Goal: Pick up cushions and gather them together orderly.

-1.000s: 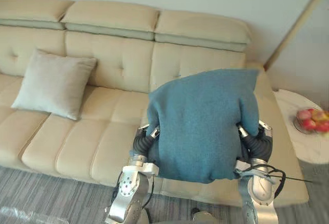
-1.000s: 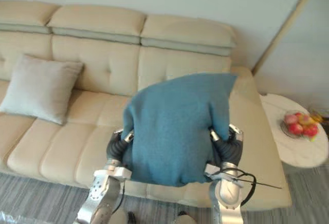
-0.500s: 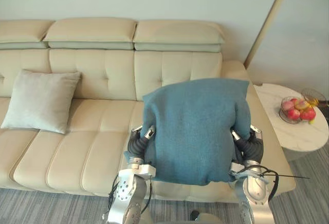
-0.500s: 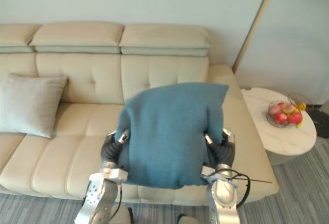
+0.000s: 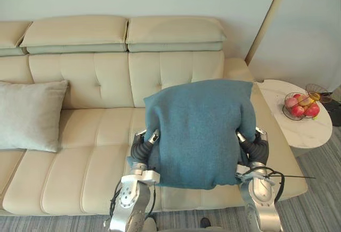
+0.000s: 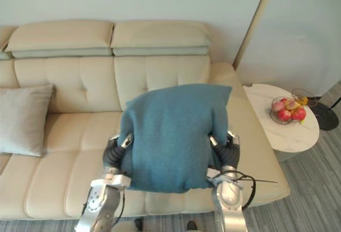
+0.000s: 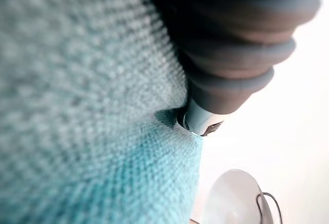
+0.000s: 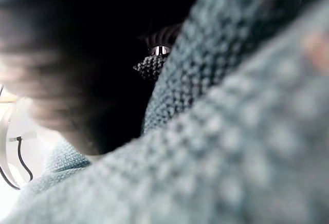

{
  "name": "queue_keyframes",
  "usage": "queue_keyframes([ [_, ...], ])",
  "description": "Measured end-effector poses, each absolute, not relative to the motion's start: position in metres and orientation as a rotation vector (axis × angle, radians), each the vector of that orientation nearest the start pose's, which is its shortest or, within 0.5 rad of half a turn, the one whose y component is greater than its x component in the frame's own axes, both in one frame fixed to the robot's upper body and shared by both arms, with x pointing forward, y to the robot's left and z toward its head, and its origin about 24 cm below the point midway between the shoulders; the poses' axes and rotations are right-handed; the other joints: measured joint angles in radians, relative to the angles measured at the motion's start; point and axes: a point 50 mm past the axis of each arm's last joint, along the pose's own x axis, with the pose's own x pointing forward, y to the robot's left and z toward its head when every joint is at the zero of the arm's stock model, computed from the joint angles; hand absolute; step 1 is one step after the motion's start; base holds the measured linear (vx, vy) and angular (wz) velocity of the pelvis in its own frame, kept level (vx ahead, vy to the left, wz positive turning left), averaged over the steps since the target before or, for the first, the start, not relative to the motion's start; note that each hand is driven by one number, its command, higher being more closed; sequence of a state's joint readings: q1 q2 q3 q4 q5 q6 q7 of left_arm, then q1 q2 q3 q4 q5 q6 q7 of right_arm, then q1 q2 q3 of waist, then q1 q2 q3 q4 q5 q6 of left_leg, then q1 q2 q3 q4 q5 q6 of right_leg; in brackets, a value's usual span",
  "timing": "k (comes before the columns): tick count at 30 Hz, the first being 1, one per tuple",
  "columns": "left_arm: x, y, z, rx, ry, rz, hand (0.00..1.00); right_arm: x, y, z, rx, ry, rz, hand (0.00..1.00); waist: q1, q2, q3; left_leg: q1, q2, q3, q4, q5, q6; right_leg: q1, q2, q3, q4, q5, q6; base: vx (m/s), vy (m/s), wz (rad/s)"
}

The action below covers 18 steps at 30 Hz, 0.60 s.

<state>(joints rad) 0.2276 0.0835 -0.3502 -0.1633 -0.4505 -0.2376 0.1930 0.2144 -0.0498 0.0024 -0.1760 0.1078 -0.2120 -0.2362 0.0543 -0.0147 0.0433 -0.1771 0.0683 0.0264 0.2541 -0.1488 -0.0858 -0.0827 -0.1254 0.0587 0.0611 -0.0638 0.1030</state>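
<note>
Sofa first: long and cream (image 5: 96, 152), it runs along the wall with a buttoned back and padded headrests on top. Now the big blue cushion (image 5: 200, 131), and it's up off the seat! It's held upright in front of the sofa's right end, and its top edge reaches about as high as the sofa's arm. A second cushion, pale grey (image 5: 29, 115), leans against the sofa back at the far left end, well apart from the blue one.

Over on the right, a round white side table (image 5: 306, 136) stands just beside the sofa's arm, on the grey floor (image 5: 319, 189).

Down to the hands. The left hand (image 5: 144, 148) is pressed against the blue cushion's lower left side and the right hand (image 5: 254, 148) against its lower right, each gripping the fabric between its own fingers. From the wrists, each dark ribbed cover is pushed right into the blue knit.

Smallest of all, a wire bowl of red and yellow fruit (image 5: 300, 106) sits on the table.
</note>
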Motion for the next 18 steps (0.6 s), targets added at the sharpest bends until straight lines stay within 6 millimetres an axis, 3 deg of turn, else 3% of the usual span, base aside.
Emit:
queue_keyframes([
  [5,0.212,0.107,0.054,-0.443,-0.100,-0.029,1.00,0.220,-0.180,0.069,0.034,-0.238,-0.285,1.00,0.005,-0.001,-0.002,-0.110,0.006,-0.025,-0.010,0.038,-0.006,-0.100,0.009,-0.028,0.012,0.018,-0.008,-0.02,-0.048,0.12],
  [9,0.233,0.102,0.080,-0.415,-0.212,-0.017,1.00,0.243,-0.175,0.092,0.007,-0.335,-0.303,1.00,0.013,-0.002,0.003,-0.190,0.011,-0.038,-0.010,0.064,-0.009,-0.204,0.017,-0.036,0.073,0.017,-0.011,-0.09,-0.044,0.06],
  [14,0.278,0.093,0.147,-0.398,-0.476,0.003,1.00,0.287,-0.169,0.151,-0.039,-0.556,-0.364,1.00,0.028,0.000,0.037,-0.309,0.010,-0.042,-0.009,0.103,-0.016,-0.356,0.017,-0.040,0.146,0.012,-0.021,-0.16,-0.030,0.02],
  [18,0.322,0.091,0.214,-0.306,-0.663,0.027,1.00,0.325,-0.164,0.222,-0.041,-0.737,-0.408,1.00,0.030,0.003,0.102,-0.372,0.014,-0.054,-0.058,0.167,-0.023,-0.440,0.022,-0.043,0.138,0.061,-0.018,-0.11,-0.021,0.00],
])
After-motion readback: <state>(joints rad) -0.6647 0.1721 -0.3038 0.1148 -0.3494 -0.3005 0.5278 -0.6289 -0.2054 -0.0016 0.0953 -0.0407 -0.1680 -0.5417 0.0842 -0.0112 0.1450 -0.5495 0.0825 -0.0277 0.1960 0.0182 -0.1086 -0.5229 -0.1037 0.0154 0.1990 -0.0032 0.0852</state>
